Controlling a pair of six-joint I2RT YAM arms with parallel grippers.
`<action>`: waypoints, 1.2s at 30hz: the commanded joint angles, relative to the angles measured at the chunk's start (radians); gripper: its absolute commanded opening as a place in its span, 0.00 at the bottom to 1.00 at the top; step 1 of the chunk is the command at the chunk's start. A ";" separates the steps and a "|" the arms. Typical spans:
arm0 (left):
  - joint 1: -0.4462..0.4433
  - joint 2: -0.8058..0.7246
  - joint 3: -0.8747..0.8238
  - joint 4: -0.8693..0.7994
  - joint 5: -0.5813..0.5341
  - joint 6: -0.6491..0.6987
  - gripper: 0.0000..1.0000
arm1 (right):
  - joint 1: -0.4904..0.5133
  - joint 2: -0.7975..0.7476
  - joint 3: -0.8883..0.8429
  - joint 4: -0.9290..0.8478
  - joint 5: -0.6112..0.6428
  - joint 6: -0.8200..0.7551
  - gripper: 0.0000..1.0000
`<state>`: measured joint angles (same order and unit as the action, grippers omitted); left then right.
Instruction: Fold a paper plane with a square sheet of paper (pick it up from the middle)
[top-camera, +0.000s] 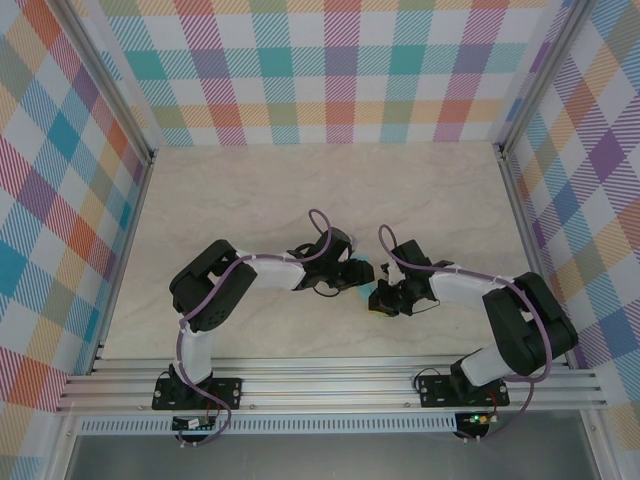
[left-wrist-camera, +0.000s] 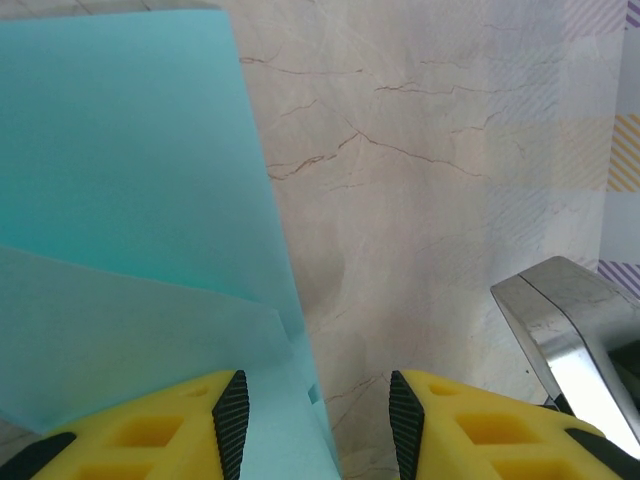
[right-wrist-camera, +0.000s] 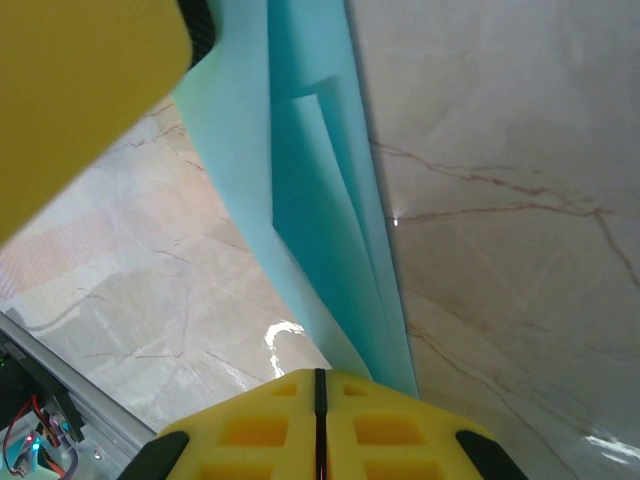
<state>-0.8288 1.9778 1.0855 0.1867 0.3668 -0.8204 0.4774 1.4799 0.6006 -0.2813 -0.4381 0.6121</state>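
The square sheet of paper (left-wrist-camera: 130, 180) is light blue and folded into overlapping layers with a long crease. It lies on the marble table beneath the two grippers (top-camera: 374, 291). My right gripper (right-wrist-camera: 320, 375) is shut, its yellow fingers pressed together, and the folded paper (right-wrist-camera: 320, 200) extends from their tips. My left gripper (left-wrist-camera: 318, 390) is open with a wide gap. The paper's edge passes beneath its jaws close to the left pad (left-wrist-camera: 232, 420); the right pad is clear of it. In the top view the left gripper (top-camera: 358, 272) and right gripper (top-camera: 385, 297) meet at mid-table.
The left gripper's yellow finger (right-wrist-camera: 80, 90) looms at the upper left of the right wrist view. A silver metal bar (left-wrist-camera: 565, 335) juts in at the right of the left wrist view. Plaid walls (top-camera: 340, 70) and an aluminium frame rail (top-camera: 330, 385) enclose the marble table (top-camera: 250, 190).
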 joint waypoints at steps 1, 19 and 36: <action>-0.004 0.044 0.010 -0.045 0.009 0.020 0.44 | -0.001 0.020 -0.019 -0.020 0.036 -0.006 0.09; -0.004 0.048 0.014 -0.058 0.015 0.028 0.43 | -0.023 -0.067 -0.069 -0.077 0.066 0.012 0.10; -0.004 0.046 0.019 -0.058 0.017 0.031 0.43 | -0.036 -0.145 -0.055 -0.088 0.032 0.014 0.10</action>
<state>-0.8291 1.9846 1.0943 0.1818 0.3813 -0.8127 0.4454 1.3766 0.5392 -0.3283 -0.3939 0.6353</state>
